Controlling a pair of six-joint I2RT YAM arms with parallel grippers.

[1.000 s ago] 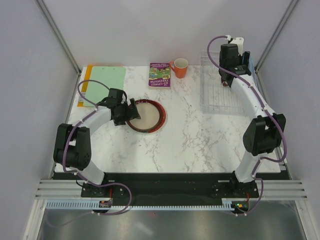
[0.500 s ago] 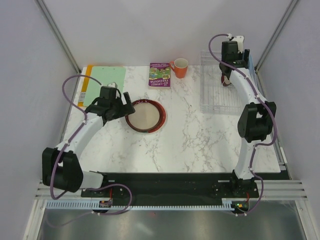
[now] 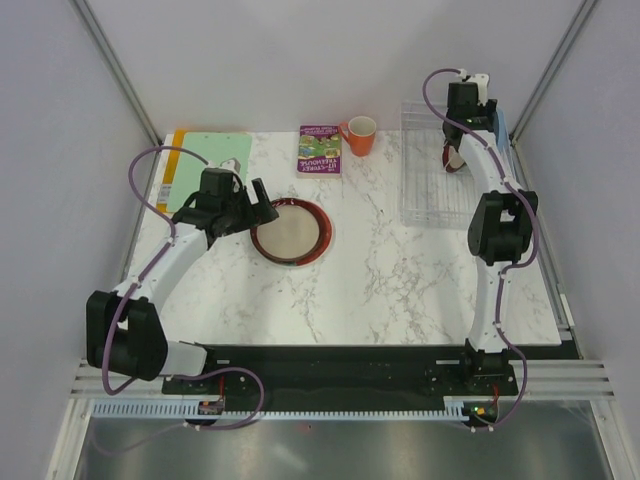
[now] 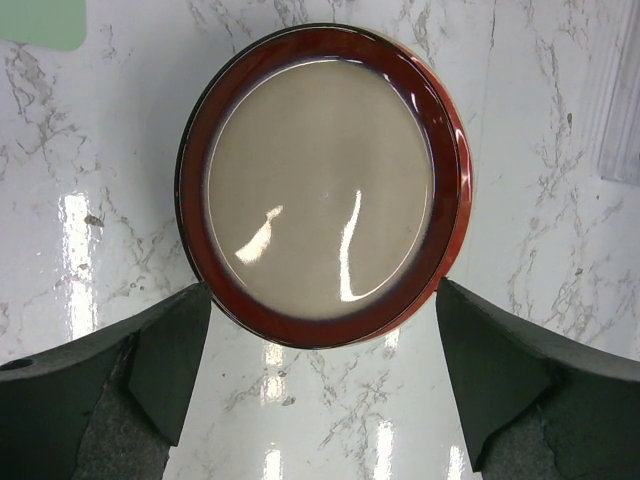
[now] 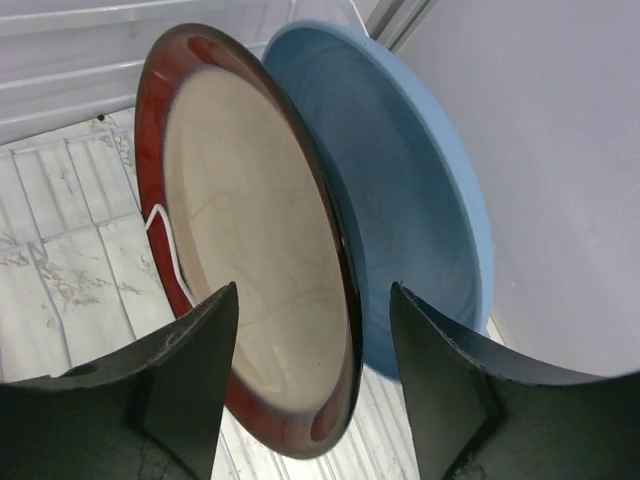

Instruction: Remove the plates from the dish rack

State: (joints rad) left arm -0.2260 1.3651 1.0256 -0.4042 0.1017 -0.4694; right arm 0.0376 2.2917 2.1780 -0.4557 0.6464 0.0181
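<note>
- Dark-red-rimmed plate [image 4: 320, 185] with a glossy cream centre: lies flat, face up, on the marble table [image 3: 400, 290], left of centre.
- Clear wire dish rack [image 3: 425, 195]: far right corner.
- Second red-rimmed plate [image 5: 250, 250]: stands on edge in the rack.
- Light blue plate [image 5: 420, 200]: upright just behind it.

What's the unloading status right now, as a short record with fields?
unloaded: dark-red-rimmed plate, flat on the marble table
left fingers: open, raised well above the table by that plate's left edge, not gripping
racked: second red-rimmed plate and light blue plate, upright side by side in the dish rack
right fingers: open, straddling the second red-rimmed plate's edge
elsewhere: orange mug, purple book, green clipboard
</note>
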